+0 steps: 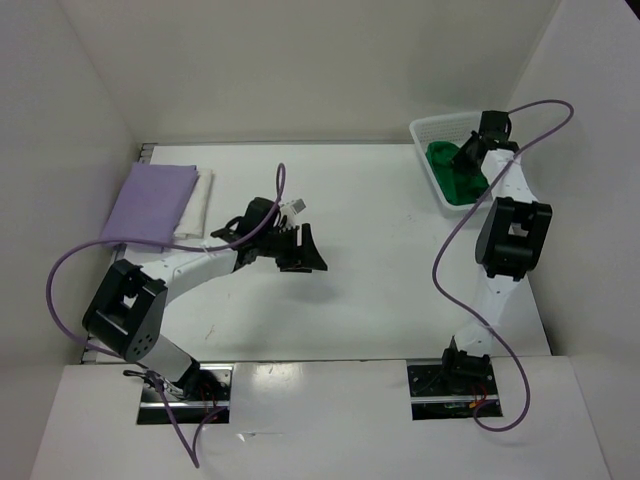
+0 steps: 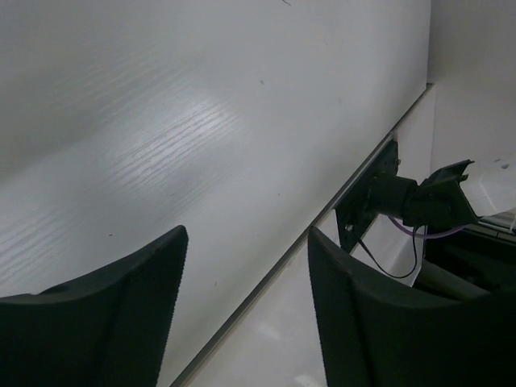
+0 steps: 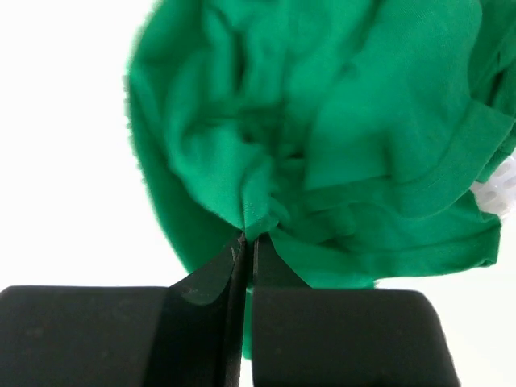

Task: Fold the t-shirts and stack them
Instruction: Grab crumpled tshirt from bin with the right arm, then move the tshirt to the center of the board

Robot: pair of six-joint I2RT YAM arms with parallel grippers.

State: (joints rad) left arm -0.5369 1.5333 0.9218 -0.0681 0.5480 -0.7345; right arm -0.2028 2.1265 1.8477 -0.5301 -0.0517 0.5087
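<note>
Far left of table (image 1: pixel 380 290): lavender shirt (image 1: pixel 150 203) folded, laid on white shirt (image 1: pixel 203 195); both judged finished.

Left gripper (image 1: pixel 300 250): jaws parted wide, nothing held. Arm stretched low over table middle, forearm pointed right.

Green shirt (image 3: pixel 339 121): bunched inside basket (image 1: pixel 425 130), far right corner.

Right gripper (image 3: pixel 246 234): jaws pinched tight on fold of green cloth. Arm extended forward, wrist tipped down into basket.

Step judged: extraction. Lift to be made straight up until cloth is clear of rim. Basket not to be dragged along. Shirt then to be spread flat at table middle.
</note>
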